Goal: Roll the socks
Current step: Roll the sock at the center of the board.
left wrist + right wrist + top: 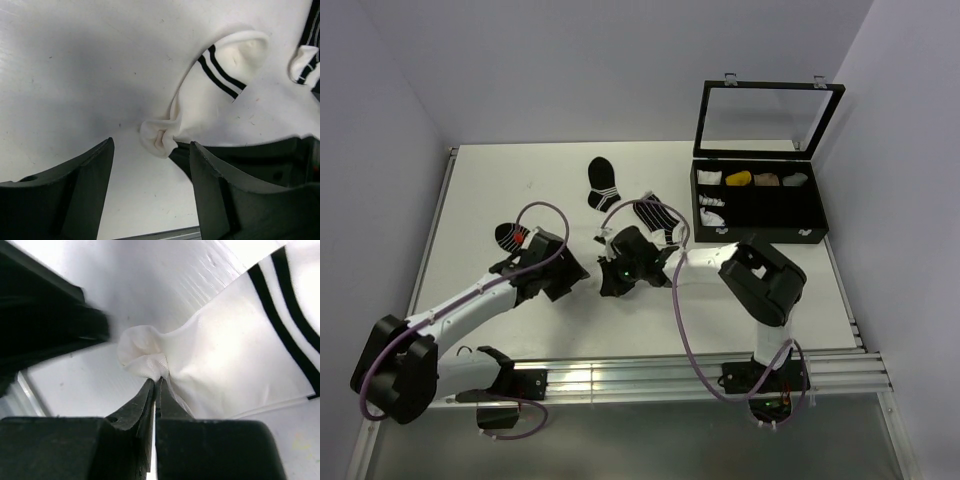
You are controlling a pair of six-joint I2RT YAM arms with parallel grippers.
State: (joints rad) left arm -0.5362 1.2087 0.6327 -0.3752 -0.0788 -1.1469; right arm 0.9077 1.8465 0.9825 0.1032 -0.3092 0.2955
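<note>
Grip check first: the right end effector (156,385) is pressed together, pinching the bunched-up toe of the small white ankle sock with the black-striped cuff (235,355). The left end effector (151,146) is spread, with that toe bunch just ahead of its gap, and it isn't holding anything as far as I can see.

The white sock lies on the white desk (75,75) around the middle, cuff end pointing away from both end effectors. It's fairly flat but creased near the pinch.

Looks to me like the very start of the roll. I'd bring the left one in on the toe right beside the right's pinch, so the fold turns over evenly across the width. Then tuck tight toward the cuff without dragging the whole sock along the desk.

Its partner, the black-and-white striped ankle sock with the white toe (658,216), sits just beside the cuff, not stacked on it. That probably wants sorting before the roll gets far.

Further back are a black sock with white bands (602,183) and a black compartment case with a clear lid (760,205).
</note>
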